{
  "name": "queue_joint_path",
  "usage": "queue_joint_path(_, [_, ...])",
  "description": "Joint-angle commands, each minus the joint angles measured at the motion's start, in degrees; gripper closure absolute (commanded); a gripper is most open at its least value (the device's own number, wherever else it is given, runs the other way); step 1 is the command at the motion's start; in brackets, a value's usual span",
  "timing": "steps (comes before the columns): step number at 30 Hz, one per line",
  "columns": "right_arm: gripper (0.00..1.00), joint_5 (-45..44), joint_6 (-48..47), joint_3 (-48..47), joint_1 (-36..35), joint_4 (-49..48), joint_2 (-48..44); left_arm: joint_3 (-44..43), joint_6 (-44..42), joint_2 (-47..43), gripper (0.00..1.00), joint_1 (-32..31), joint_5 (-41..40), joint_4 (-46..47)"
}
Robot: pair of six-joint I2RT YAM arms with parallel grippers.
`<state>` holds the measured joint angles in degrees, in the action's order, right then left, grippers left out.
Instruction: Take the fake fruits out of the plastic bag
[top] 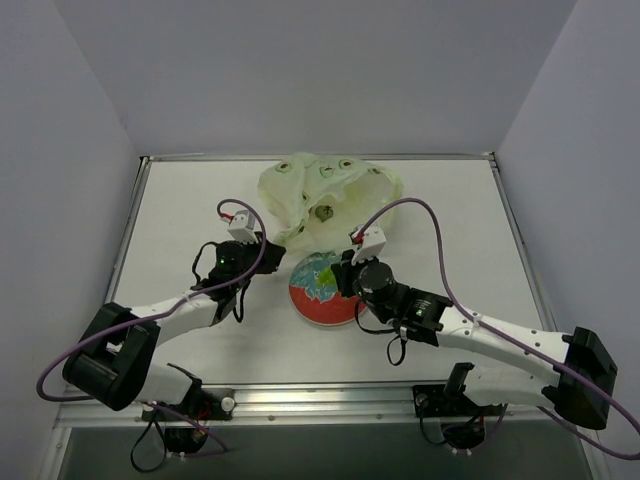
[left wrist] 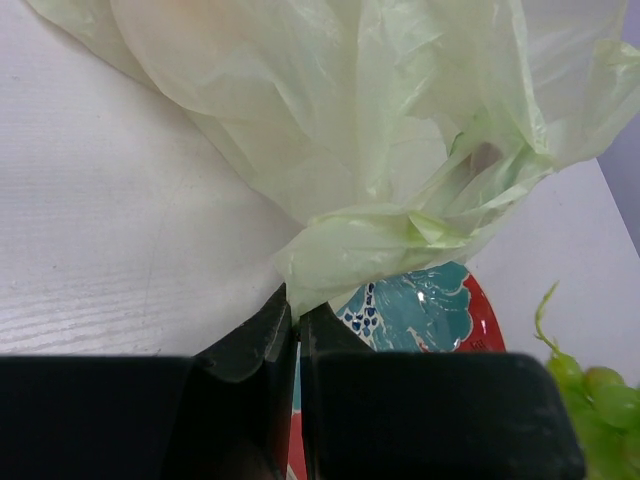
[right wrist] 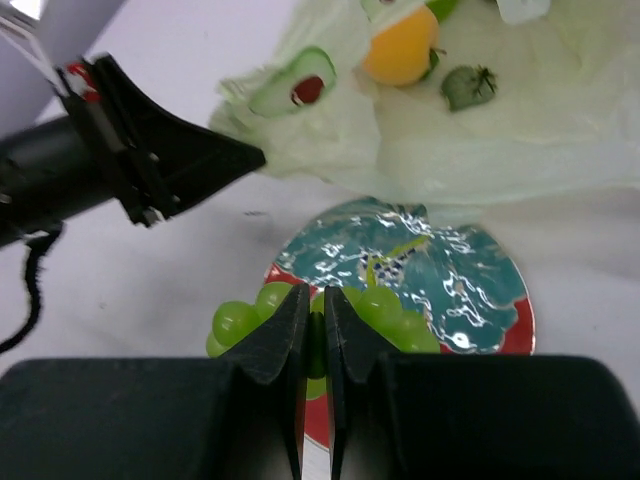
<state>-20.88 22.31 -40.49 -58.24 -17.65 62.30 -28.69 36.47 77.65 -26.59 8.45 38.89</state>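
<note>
The pale green plastic bag point(top: 330, 200) lies at the back centre of the table. My left gripper point(top: 272, 252) is shut on the bag's near edge point(left wrist: 340, 240), its tips point(left wrist: 297, 312) pinching the film. My right gripper point(right wrist: 315, 305) is shut on the light green grape bunch point(right wrist: 385, 310), held well above the plate point(right wrist: 460, 280). A round orange-yellow fruit point(right wrist: 400, 48), a dark green fruit point(right wrist: 468, 86) and part of a bright green one point(right wrist: 440, 8) lie among the bag's folds point(right wrist: 480, 150). The grapes also show in the left wrist view point(left wrist: 590, 395).
The red-rimmed plate with teal centre point(top: 310, 300) sits in front of the bag, between the two grippers. The left gripper's black fingers point(right wrist: 200, 155) reach in from the left of the right wrist view. White walls enclose the table on three sides.
</note>
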Motion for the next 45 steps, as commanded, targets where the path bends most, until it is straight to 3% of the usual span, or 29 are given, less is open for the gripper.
queue_joint_path(1, [1.0, -5.8, 2.0, 1.2, -0.5, -0.5, 2.7, -2.0, -1.0, -1.9, 0.98, 0.4, -0.7, 1.6])
queue_joint_path(10, [0.99, -9.0, 3.4, 3.0, -5.8, -9.6, 14.7, -1.5, -1.4, -2.9, 0.98, 0.7, -1.1, 1.0])
queue_joint_path(15, [0.89, -15.1, 4.2, 0.9, -7.7, -8.2, 17.9, -1.1, -1.3, -2.9, 0.98, 0.9, -1.2, 1.6])
queue_joint_path(16, [0.8, -15.9, 4.4, 0.8, -7.7, -8.1, 17.9, -1.1, -1.2, -2.8, 0.98, 0.9, -1.3, 1.7])
queue_joint_path(20, [0.71, -18.8, 4.6, -0.4, -7.8, -5.9, 17.5, -0.9, -1.1, -2.5, 0.98, 0.9, -1.6, 1.9])
queue_joint_path(21, [0.63, -19.1, 4.7, -0.7, -7.7, -5.5, 17.5, -0.9, -1.0, -2.4, 0.98, 1.0, -1.6, 2.0])
queue_joint_path(22, [0.44, -18.6, 4.4, -1.0, -7.8, -5.2, 17.6, -0.8, -1.0, -2.5, 0.98, 1.0, -1.6, 2.1])
queue_joint_path(24, [0.25, -17.5, 3.3, -2.3, -7.8, -4.5, 17.6, -0.8, -1.0, -2.7, 0.98, 1.0, -1.6, 2.1])
queue_joint_path(25, [0.23, -16.9, 2.9, -2.7, -7.8, -4.4, 17.7, -0.7, -0.9, -2.8, 0.98, 1.0, -1.7, 2.1])
queue_joint_path(27, [0.25, -16.6, 0.5, -4.6, -7.7, -4.8, 17.8, -0.4, -0.9, -3.1, 0.98, 1.0, -1.9, 2.1])
queue_joint_path(28, [0.36, -17.0, -0.8, -5.4, -7.5, -5.3, 17.9, -0.3, -0.9, -3.2, 0.98, 1.0, -2.3, 2.1])
queue_joint_path(30, [0.48, -16.9, -3.4, -8.0, -6.5, -5.9, 19.0, 0.2, -0.7, -3.7, 0.98, 1.0, -2.9, 2.1])
queue_joint_path(31, [0.63, -16.1, -4.1, -8.8, -4.3, -7.2, 19.7, 0.4, -0.6, -4.0, 0.98, 1.0, -3.1, 2.0])
queue_joint_path(33, [0.72, -11.7, -4.8, -10.5, -1.3, -9.4, 22.1, 0.8, -0.5, -4.6, 0.98, 1.0, -3.4, 2.0])
queue_joint_path(34, [0.82, -10.2, -4.8, -10.7, 1.8, -12.3, 23.1, 0.9, -0.5, -4.7, 0.98, 1.1, -3.5, 2.1])
queue_joint_path(37, [0.92, -7.6, -4.6, -12.6, 5.4, -17.7, 28.3, 1.4, -0.3, -5.4, 0.98, 1.1, -4.1, 2.2])
queue_joint_path(41, [0.93, -2.9, -3.2, -18.6, 11.2, -20.0, 37.3, 3.2, 1.3, -8.4, 0.98, 1.0, -7.6, 1.2])
queue_joint_path(45, [0.82, 2.6, 1.9, -24.9, 14.8, -22.6, 46.1, 5.0, 2.9, -12.4, 0.98, 1.0, -12.3, -0.2])
